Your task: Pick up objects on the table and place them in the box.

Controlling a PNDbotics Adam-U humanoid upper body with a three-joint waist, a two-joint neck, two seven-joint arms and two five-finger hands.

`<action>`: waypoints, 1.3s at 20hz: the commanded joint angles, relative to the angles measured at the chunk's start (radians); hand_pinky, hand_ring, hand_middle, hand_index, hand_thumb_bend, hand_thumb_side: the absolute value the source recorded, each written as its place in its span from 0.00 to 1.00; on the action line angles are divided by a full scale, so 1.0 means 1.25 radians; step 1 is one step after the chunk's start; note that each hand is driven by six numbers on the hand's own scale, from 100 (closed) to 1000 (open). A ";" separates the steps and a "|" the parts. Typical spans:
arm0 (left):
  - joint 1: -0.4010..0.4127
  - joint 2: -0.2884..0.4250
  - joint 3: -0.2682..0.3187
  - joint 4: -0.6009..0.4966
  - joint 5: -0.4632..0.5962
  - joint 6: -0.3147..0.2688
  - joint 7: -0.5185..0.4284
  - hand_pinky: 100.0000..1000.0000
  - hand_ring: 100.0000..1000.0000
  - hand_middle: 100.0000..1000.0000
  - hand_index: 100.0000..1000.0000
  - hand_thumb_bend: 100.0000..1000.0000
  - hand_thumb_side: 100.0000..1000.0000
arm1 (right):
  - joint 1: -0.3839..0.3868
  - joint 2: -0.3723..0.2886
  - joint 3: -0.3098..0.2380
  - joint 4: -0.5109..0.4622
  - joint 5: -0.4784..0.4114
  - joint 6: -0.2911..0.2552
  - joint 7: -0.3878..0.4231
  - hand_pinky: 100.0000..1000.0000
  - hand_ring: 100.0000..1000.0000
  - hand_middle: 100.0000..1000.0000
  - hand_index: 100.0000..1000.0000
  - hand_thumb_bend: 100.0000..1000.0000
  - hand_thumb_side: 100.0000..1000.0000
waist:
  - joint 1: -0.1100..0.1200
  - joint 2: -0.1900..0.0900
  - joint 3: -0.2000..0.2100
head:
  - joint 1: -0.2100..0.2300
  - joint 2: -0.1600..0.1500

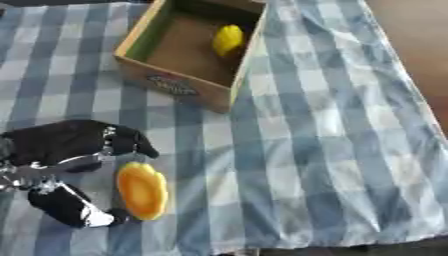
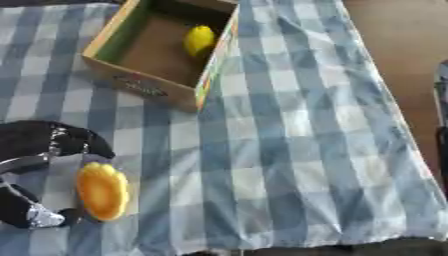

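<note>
Left eye view shows the left hand (image 1: 66,165) near the cloth's (image 1: 332,150) front left corner, fingers spread open beside an orange ridged object (image 1: 143,190). The box (image 1: 175,82), holding a yellow object (image 1: 227,39), sits near the far edge. The orange object might slip out during the carry, because only its edge seems held.

The left hand (image 2: 39,170) lies at the lower left on the checked cloth (image 2: 289,150), fingers above and thumb below spread open towards an orange ridged thing (image 2: 102,191) just to its right. Up and right of the hand stands the open box (image 2: 140,82), a yellow fruit (image 2: 199,40) inside it.
</note>
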 commanded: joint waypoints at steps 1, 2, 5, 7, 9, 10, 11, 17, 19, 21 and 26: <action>-0.005 0.006 0.006 -0.012 -0.031 0.014 0.001 0.82 0.82 0.80 0.92 0.43 0.19 | -0.006 -0.010 -0.004 -0.017 -0.004 0.000 0.002 0.71 0.84 0.67 0.70 0.00 0.61 | -0.001 -0.011 -0.001 | 0.000 0.004; -0.005 0.003 0.006 -0.012 -0.038 0.016 0.003 0.82 0.82 0.81 0.92 0.43 0.19 | -0.005 -0.010 -0.004 -0.017 -0.005 0.000 0.002 0.71 0.84 0.67 0.70 0.00 0.61 | -0.001 -0.011 -0.001 | 0.000 0.003; -0.005 -0.004 0.005 -0.012 -0.059 0.027 -0.002 0.82 0.83 0.81 0.91 0.43 0.20 | -0.005 -0.009 -0.004 -0.017 -0.005 0.000 0.002 0.71 0.84 0.67 0.70 0.00 0.61 | -0.002 -0.009 -0.001 | 0.001 0.001; -0.004 -0.009 0.002 -0.012 -0.067 0.038 -0.011 0.82 0.83 0.81 0.90 0.42 0.20 | -0.005 -0.008 -0.005 -0.017 -0.005 0.000 0.002 0.71 0.84 0.67 0.70 0.00 0.61 | -0.003 -0.008 -0.002 | 0.001 -0.001; -0.003 -0.012 0.001 -0.012 -0.071 0.049 -0.020 0.82 0.83 0.81 0.89 0.42 0.20 | -0.004 -0.008 -0.005 -0.017 -0.006 0.000 0.001 0.71 0.84 0.67 0.70 0.00 0.61 | -0.003 -0.007 -0.002 | 0.001 -0.001; -0.003 -0.014 0.001 -0.012 -0.072 0.054 -0.023 0.82 0.82 0.81 0.89 0.41 0.20 | -0.004 -0.007 -0.005 -0.017 -0.006 0.000 0.001 0.71 0.84 0.67 0.70 0.00 0.61 | -0.003 -0.007 -0.002 | 0.001 -0.002; -0.003 -0.016 0.001 -0.012 -0.072 0.058 -0.025 0.82 0.81 0.80 0.87 0.41 0.19 | -0.004 -0.007 -0.005 -0.017 -0.006 0.000 0.001 0.71 0.84 0.67 0.70 0.00 0.61 | -0.003 -0.006 -0.003 | 0.001 -0.002; -0.003 -0.025 -0.001 -0.012 -0.067 0.069 -0.040 0.79 0.78 0.74 0.77 0.35 0.13 | -0.002 -0.004 -0.006 -0.017 -0.007 0.001 0.001 0.71 0.84 0.67 0.70 0.00 0.61 | -0.003 -0.006 -0.005 | 0.000 -0.004; -0.003 -0.027 -0.001 -0.012 -0.062 0.068 -0.038 0.78 0.76 0.72 0.74 0.33 0.11 | -0.001 -0.004 -0.006 -0.017 -0.007 0.001 0.001 0.71 0.84 0.67 0.70 0.00 0.61 | -0.003 -0.005 -0.005 | 0.000 -0.005; -0.003 -0.026 -0.001 -0.012 -0.065 0.067 -0.040 0.78 0.75 0.72 0.75 0.34 0.10 | -0.001 -0.004 -0.007 -0.017 -0.007 0.002 0.000 0.71 0.84 0.67 0.70 0.00 0.61 | -0.003 -0.005 -0.004 | 0.000 -0.005; -0.001 -0.028 -0.006 -0.012 -0.096 0.075 -0.077 0.78 0.76 0.72 0.75 0.33 0.04 | -0.001 -0.002 -0.006 -0.017 -0.008 0.001 0.001 0.71 0.84 0.67 0.70 0.00 0.61 | -0.005 -0.005 -0.005 | 0.002 -0.006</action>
